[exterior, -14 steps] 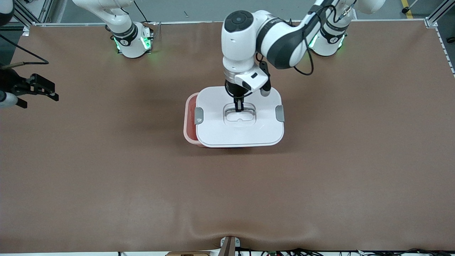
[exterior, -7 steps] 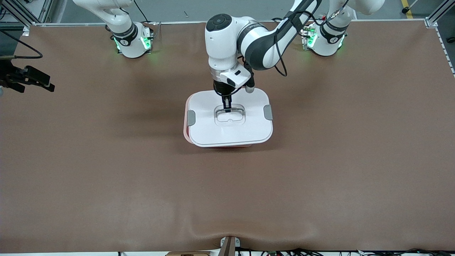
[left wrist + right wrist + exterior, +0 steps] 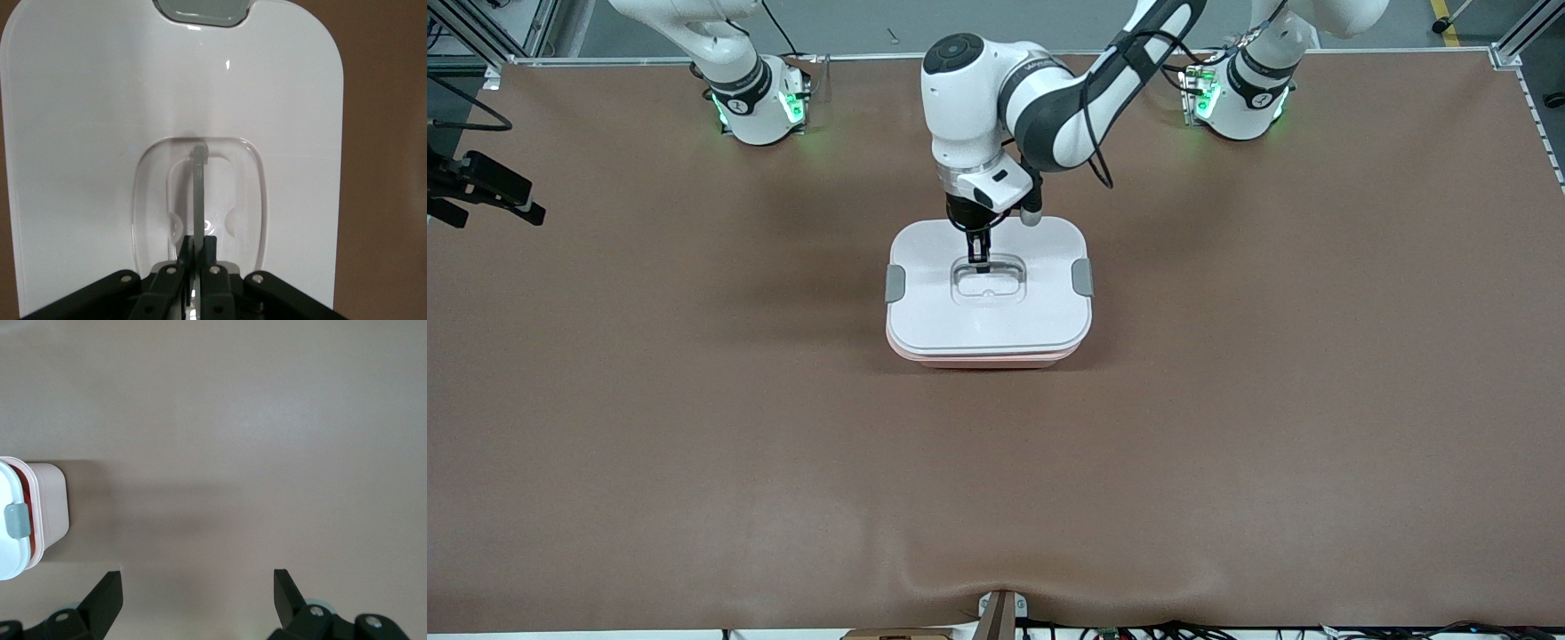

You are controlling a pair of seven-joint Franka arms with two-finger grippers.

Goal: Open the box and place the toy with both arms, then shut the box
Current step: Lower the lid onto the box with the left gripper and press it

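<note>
Brown matting runs wide and bare all round the box point(image 3: 988, 293) in the front view, plenty of room out to every edge of the table point(image 3: 1227, 444). White lid point(image 3: 989, 313) hangs just above the pink tub, grey clips point(image 3: 895, 283) at both ends. Left gripper point(image 3: 979, 260) is down over the lid's centre, on the recessed handle point(image 3: 988, 281). Right gripper point(image 3: 489, 185) waits high at the right arm's end of the table.

Left wrist view: fingers point(image 3: 183, 257) pinched tight on the thin clear handle point(image 3: 199, 193), lid point(image 3: 80, 133) spread flat beneath.

Right wrist view: fingers point(image 3: 107, 597) spread wide over bare mat, box point(image 3: 33, 513) well off, one clip point(image 3: 17, 520) showing. Toy's not in sight in any view.
</note>
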